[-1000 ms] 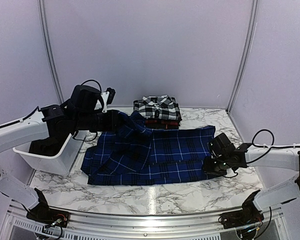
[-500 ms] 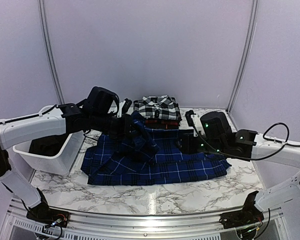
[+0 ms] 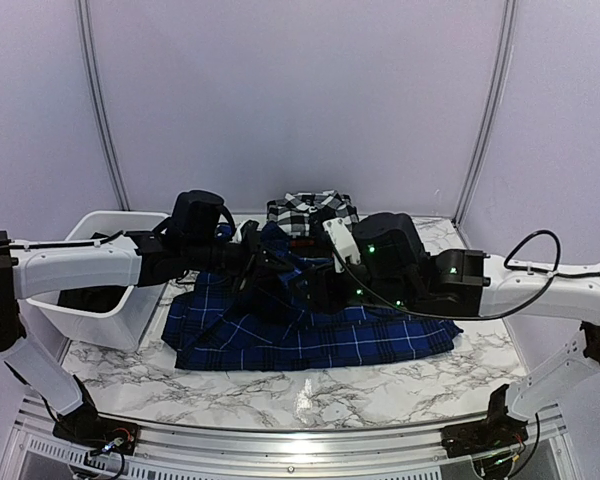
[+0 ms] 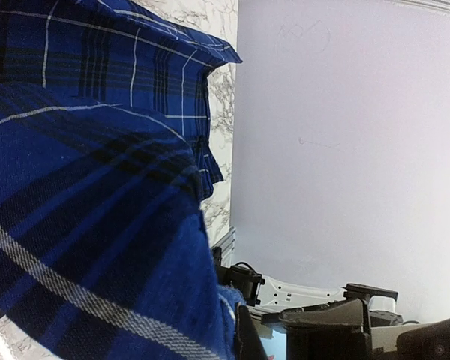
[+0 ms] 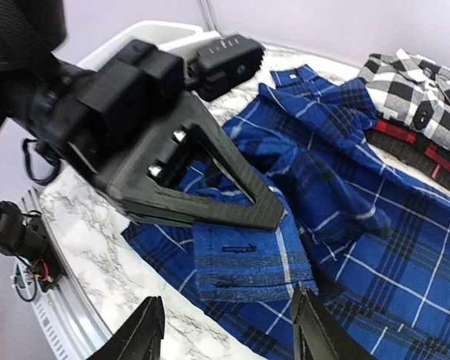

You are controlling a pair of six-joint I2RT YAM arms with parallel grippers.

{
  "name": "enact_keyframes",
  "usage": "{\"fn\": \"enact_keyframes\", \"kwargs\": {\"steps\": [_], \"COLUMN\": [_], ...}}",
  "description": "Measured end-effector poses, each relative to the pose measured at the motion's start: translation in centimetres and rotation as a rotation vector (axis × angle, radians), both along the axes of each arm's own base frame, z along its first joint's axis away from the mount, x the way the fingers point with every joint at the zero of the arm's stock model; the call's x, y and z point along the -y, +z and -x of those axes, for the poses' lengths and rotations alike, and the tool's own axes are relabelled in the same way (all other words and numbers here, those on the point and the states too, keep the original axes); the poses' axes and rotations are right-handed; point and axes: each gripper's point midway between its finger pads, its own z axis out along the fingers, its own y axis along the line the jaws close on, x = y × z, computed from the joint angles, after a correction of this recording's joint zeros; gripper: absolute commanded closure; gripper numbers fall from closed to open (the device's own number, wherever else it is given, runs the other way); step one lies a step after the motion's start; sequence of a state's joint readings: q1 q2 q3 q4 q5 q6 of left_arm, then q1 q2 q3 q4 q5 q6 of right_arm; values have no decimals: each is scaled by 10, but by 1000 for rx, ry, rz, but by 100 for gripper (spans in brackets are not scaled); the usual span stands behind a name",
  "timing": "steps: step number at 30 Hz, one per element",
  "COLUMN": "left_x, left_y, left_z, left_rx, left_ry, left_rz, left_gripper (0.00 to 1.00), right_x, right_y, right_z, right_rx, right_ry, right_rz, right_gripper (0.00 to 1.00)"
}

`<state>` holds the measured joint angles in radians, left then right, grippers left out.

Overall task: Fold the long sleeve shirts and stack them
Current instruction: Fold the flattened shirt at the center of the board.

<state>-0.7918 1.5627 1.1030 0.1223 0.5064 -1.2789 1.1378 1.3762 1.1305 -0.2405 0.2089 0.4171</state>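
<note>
The royal blue plaid shirt lies spread on the marble table. One sleeve is lifted above it, and my left gripper is shut on that sleeve's cuff, which hangs below the black fingers. In the left wrist view blue cloth fills the frame beside the left gripper. My right gripper is open, its fingertips to either side of the cuff and just short of it. The black-and-white shirt lies folded at the back on the red-and-black one.
A white tub stands at the table's left with dark cloth inside. Both arms meet over the middle of the blue shirt, left gripper and right gripper close together. Grey walls close in the back and sides.
My right arm has swung from the shirt's right edge to the middle, up to the left gripper, and its jaws have opened wider. My left gripper carried the sleeve rightward.
</note>
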Motion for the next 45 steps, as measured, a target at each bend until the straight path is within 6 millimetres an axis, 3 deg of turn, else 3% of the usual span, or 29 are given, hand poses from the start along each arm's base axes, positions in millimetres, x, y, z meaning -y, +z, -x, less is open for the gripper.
{"fn": "enact_keyframes", "kwargs": {"steps": [9, 13, 20, 26, 36, 42, 45], "left_x": [2, 2, 3, 6, 7, 7, 7], "left_y": [8, 5, 9, 15, 15, 16, 16], "left_z": [-2, -1, 0, 1, 4, 6, 6], "left_rx": [-34, -41, -36, -13, 5, 6, 10], "left_ry": [22, 23, 13, -5, -28, -42, -44], "left_rz": [43, 43, 57, 80, 91, 95, 95], "left_gripper": [100, 100, 100, 100, 100, 100, 100], "right_x": [-7, 5, 40, 69, 59, 73, 76], "right_y": [-29, -35, -34, -37, -11, -31, -32], "right_z": [-15, -22, -23, -35, -38, -48, -53], "right_rx": [6, -1, -93, -206, -213, -164, -193], "right_ry": [-46, -111, -158, -172, -60, -68, -80], "right_rz": [110, 144, 21, -178, -338, -288, -312], "right_gripper": [38, 35, 31, 26, 17, 16, 15]}}
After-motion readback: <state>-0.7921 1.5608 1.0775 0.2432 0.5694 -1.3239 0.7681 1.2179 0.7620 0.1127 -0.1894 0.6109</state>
